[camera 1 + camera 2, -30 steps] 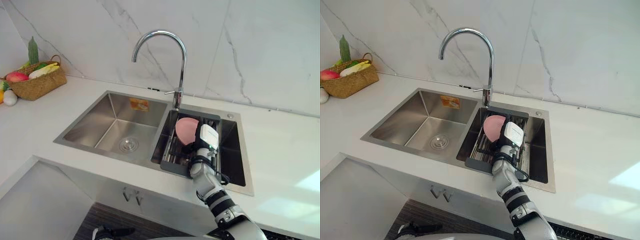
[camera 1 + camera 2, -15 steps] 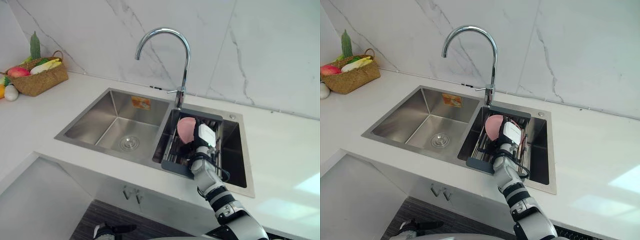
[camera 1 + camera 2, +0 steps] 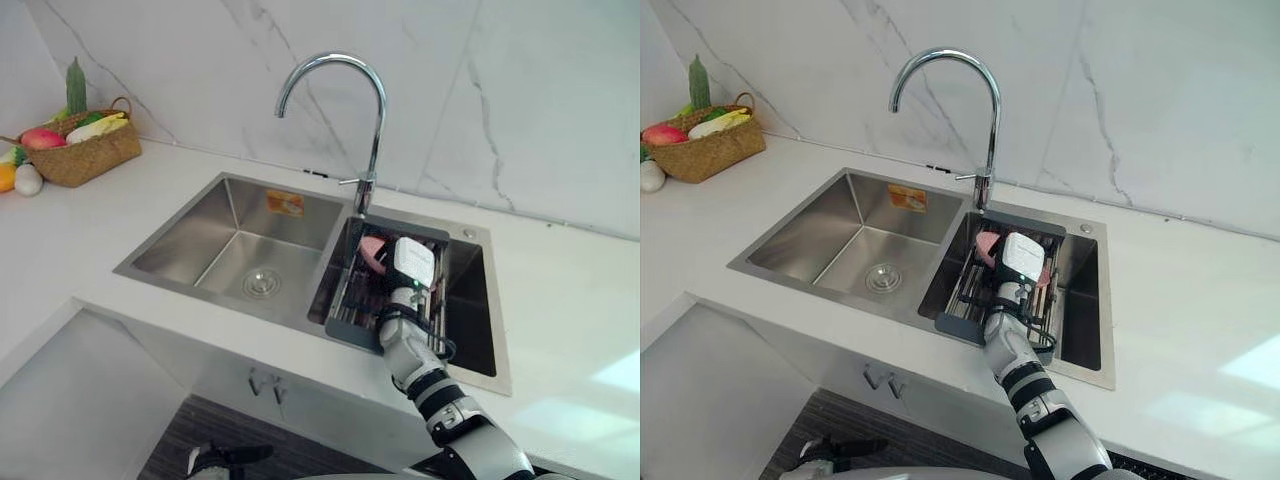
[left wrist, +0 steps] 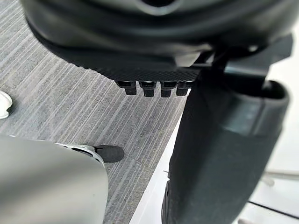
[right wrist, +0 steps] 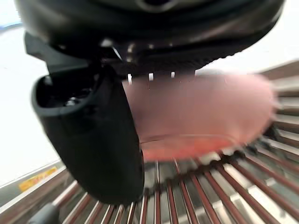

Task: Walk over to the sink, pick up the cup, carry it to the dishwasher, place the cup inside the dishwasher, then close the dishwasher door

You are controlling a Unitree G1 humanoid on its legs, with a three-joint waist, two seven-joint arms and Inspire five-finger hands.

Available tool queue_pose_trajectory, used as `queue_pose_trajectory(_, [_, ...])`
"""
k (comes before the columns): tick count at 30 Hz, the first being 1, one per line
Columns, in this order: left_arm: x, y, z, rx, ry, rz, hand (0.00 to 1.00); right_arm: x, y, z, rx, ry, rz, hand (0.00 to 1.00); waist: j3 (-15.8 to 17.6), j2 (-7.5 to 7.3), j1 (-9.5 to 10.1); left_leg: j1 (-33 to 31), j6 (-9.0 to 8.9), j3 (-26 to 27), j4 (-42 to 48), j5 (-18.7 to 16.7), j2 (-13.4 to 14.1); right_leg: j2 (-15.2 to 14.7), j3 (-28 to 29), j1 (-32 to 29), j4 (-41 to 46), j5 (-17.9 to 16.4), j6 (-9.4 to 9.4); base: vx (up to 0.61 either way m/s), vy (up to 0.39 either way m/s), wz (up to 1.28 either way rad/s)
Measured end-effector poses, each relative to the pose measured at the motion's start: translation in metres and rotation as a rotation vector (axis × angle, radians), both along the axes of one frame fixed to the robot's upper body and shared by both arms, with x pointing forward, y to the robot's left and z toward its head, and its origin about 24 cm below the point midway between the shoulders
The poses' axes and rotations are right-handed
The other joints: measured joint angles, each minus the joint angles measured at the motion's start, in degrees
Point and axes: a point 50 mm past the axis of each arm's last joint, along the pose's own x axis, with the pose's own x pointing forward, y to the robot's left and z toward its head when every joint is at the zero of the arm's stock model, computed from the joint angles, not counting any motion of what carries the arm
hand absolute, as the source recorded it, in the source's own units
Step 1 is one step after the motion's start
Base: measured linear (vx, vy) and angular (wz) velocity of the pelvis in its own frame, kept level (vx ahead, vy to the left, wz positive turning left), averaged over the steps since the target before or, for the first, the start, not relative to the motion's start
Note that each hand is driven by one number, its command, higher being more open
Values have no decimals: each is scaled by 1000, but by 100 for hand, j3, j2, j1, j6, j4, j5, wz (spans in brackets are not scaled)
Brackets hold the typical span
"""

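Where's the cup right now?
The pink cup is in the dish rack in the right sink basin, centre of both eye views, just below the faucet, with the right robot hand against it.

Right hand [image 3: 1021, 262] is down in the right basin of the sink [image 3: 826, 229], over the dark rack [image 3: 956, 318]. Its grip cannot be read. The pink cup [image 3: 986, 245] sits just to the hand's left, touching or nearly so, and lies low in the rack. The faucet [image 3: 985, 140] rises just beyond the hand. The left basin's drain [image 3: 881, 278] lies to the hand's left. A fruit basket [image 3: 708, 155] stands far left of the hand on the white tabletop [image 3: 1185, 330].
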Motion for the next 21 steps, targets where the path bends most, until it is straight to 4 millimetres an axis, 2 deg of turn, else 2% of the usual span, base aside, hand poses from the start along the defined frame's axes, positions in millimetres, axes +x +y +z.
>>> queue_pose_trajectory(5, [2, 1, 0, 8, -29, 0, 100, -1, -4, 4, -26, -65, -33, 0, 70, 5, -4, -8, 1, 119, 1, 0, -10, -21, 8, -10, 0, 0, 2, 0, 0, 0])
queue_pose_trajectory(13, [-7, 9, -1, 21, -20, 38, 100, -4, -28, 13, 0, -145, -111, 0, 94, 36, -36, -28, 2, 224, 3, 2, -52, -71, 14, -43, 0, 3, 18, 25, 5, 1])
queue_pose_trajectory(17, [-8, 9, -2, 21, -20, 38, 100, -5, -30, 13, 16, -164, -80, 0, 101, 48, -70, -44, 3, 308, 2, 2, -61, -83, 33, -70, 0, 12, 33, 0, 0, 0])
queue_pose_trajectory(19, [-8, 9, -2, 21, -22, 38, 100, -4, -31, 16, 45, -181, -71, 0, 112, 66, -82, -53, 3, 308, 2, 2, -61, -83, 37, -80, 0, 15, 36, 0, 0, 0])
queue_pose_trajectory(21, [-8, 9, -2, 21, -23, 38, 100, -6, -38, 25, 164, -217, -56, 0, 116, 80, -66, -91, 2, 340, 4, 1, -36, -67, 88, -136, 2, 25, 30, 7, -7, -7])
